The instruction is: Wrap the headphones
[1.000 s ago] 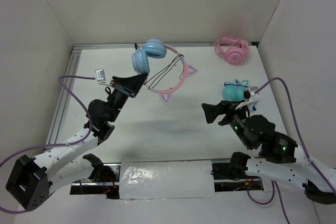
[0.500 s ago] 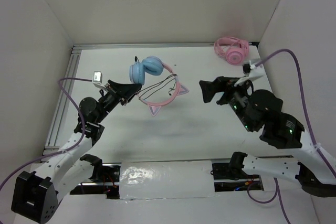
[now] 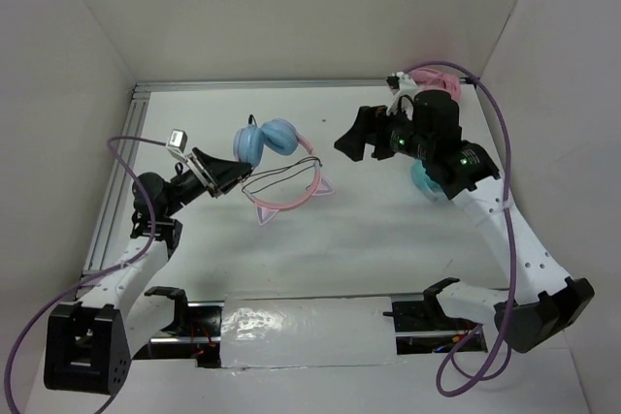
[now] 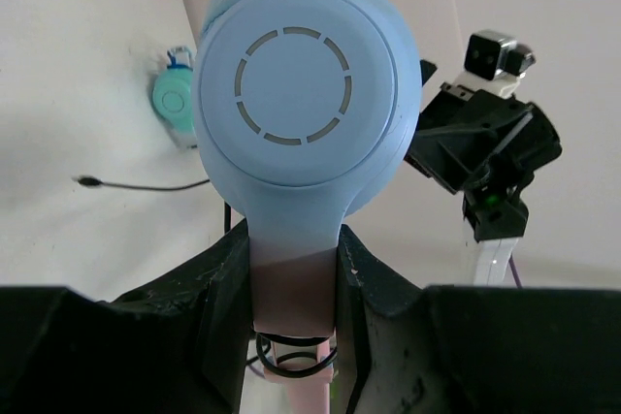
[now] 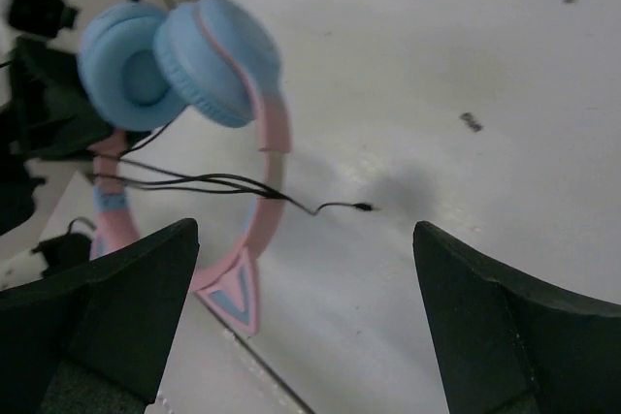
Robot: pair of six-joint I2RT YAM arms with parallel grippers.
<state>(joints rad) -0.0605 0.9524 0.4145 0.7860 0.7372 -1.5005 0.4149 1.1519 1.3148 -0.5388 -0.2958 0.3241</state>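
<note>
The headphones have light blue ear cups (image 3: 267, 140) and a pink headband (image 3: 291, 196) with two cat ears. My left gripper (image 3: 228, 174) is shut on the pink stem just below one ear cup and holds the set off the table. In the left wrist view the cup (image 4: 306, 94) fills the frame above the jaws (image 4: 291, 249). The black cable (image 4: 296, 361) is looped round the band below them. My right gripper (image 3: 354, 138) is open and empty, raised to the right of the headphones. Its view shows the cups (image 5: 184, 60), the cable (image 5: 223, 181) and its loose plug (image 5: 361, 207).
All-pink headphones (image 3: 437, 73) lie at the far right corner, partly behind my right arm. Teal headphones (image 3: 425, 181) lie under that arm on the right and also show in the left wrist view (image 4: 175, 99). White walls close the left, back and right sides.
My left gripper has drawn the headphones left and nearer. My right arm has swung from beside the teal headphones to the far middle, facing the blue ones.
</note>
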